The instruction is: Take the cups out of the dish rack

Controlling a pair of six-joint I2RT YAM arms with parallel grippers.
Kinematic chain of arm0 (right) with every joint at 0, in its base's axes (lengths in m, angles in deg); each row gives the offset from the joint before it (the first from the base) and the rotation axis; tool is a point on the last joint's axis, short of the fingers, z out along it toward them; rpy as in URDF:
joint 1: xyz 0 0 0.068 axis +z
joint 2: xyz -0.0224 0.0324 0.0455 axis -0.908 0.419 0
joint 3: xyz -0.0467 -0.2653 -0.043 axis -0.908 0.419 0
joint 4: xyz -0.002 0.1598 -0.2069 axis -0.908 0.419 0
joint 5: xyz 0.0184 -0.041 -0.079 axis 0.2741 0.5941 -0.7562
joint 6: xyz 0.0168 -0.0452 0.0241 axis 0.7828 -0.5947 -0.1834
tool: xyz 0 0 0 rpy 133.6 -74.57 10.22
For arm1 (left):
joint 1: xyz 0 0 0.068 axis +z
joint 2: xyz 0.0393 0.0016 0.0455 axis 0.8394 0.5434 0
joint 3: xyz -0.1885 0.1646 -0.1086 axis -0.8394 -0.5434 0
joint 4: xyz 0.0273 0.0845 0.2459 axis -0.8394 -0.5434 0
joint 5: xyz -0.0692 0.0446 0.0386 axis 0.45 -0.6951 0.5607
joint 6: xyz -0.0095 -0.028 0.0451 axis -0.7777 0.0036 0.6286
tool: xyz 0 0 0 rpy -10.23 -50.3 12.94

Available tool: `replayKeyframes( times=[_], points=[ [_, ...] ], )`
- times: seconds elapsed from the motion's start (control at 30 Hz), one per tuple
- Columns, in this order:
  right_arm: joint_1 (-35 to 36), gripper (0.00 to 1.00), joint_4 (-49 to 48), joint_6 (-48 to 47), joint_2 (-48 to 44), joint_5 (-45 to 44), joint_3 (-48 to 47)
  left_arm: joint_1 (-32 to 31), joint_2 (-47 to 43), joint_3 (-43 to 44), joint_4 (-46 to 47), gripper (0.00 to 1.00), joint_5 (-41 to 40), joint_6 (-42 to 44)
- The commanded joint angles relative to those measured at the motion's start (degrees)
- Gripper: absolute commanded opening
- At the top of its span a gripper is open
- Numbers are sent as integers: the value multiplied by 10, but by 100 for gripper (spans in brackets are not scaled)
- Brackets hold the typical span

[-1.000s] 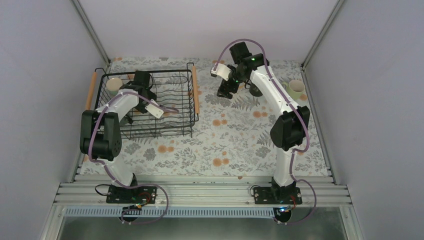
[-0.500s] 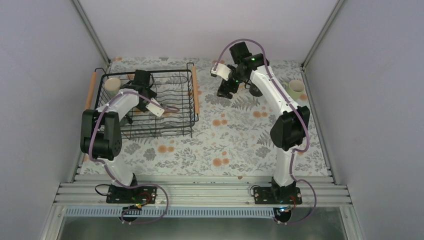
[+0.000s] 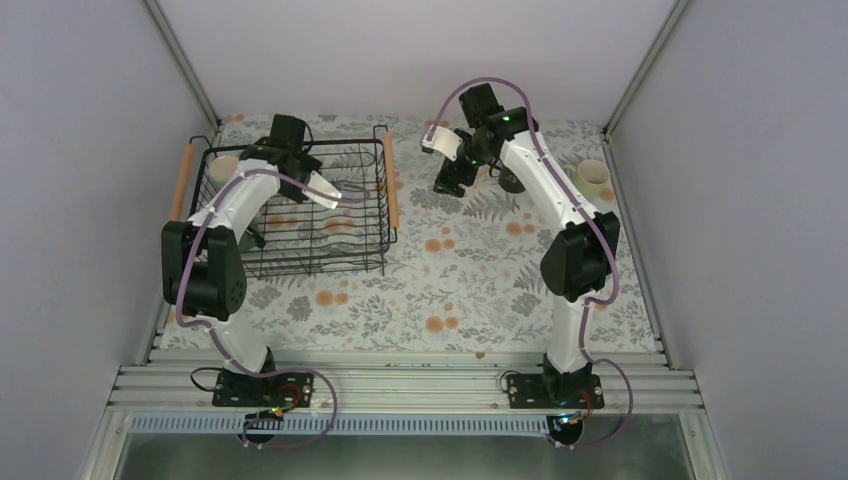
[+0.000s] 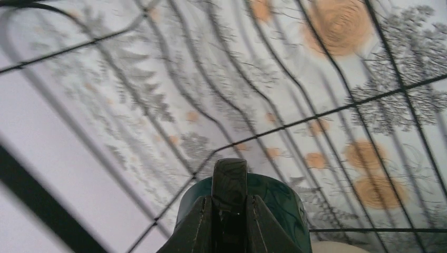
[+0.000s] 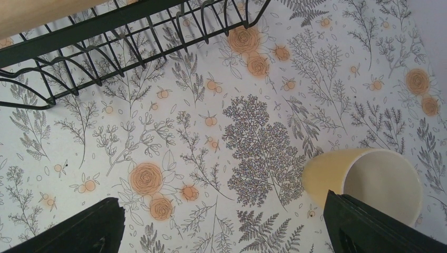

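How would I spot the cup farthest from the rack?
Find the black wire dish rack on the left, then cross the flowered table to its right edge. There sits a pale green cup, alone against the side wall.

A floral cloth (image 3: 470,290) covers the desk (image 3: 330,320) from its near edge to the far wall (image 3: 400,50). It is white with grey ferns (image 5: 263,142), leafy sprigs and scattered orange roses (image 5: 146,178). A plain pale grey left wall (image 3: 80,150) and right wall (image 3: 750,200) close in the sides. Slanting aluminium posts, the left post (image 3: 181,60) and the right post (image 3: 650,60), stand at the far corners. Slotted aluminium rails (image 3: 400,385) run along the near edge, with a grey metal sheet (image 3: 400,462) nearer still.
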Motion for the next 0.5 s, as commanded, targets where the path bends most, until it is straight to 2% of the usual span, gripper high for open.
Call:
replayKeyframes(
  times=[0.0, 0.17, 0.27, 0.47],
  points=[
    [5, 97, -8, 3, -11, 3, 9, -6, -27, 101, -20, 2, 70, -67],
    [5, 98, -7, 6, -24, 18, 4, 4, -9, 267, -102, 2, 189, -169],
    [4, 98, 0, 8, -35, 56, -17, 6, 6, 346, -146, 2, 255, -219],
    [4, 100, 8, 16, -53, 149, -77, 6, 10, 420, -141, 2, 397, -321]
  ],
)
